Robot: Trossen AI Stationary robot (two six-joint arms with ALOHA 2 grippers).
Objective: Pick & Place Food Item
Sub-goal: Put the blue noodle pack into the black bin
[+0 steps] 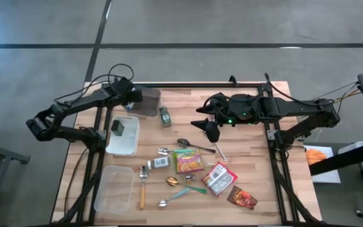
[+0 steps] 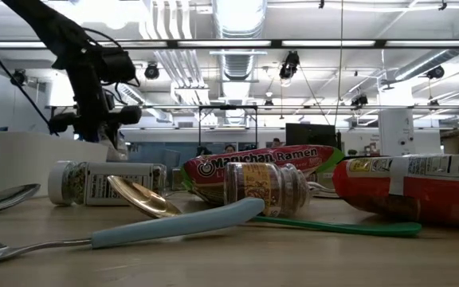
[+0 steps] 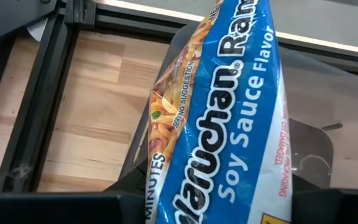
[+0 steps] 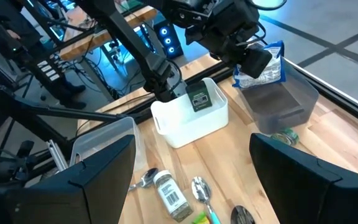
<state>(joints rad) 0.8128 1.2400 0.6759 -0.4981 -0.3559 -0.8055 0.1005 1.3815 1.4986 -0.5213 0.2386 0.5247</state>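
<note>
The left end effector [image 4: 253,59] gripped a blue ramen packet [image 3: 229,118] above the far grey bin [image 4: 284,102], not yet released; the right end effector [image 1: 201,124] hung unclenched, holding nothing.

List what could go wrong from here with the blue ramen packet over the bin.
1. The left gripper holds the blue ramen packet by one end above the dark bin, so the dangling packet may catch the rim and land outside.
2. A small jar lies just beside the bin; a packet that slides off could knock it.
3. The right gripper hangs open over the spoons and might disturb them if it descends.
</note>
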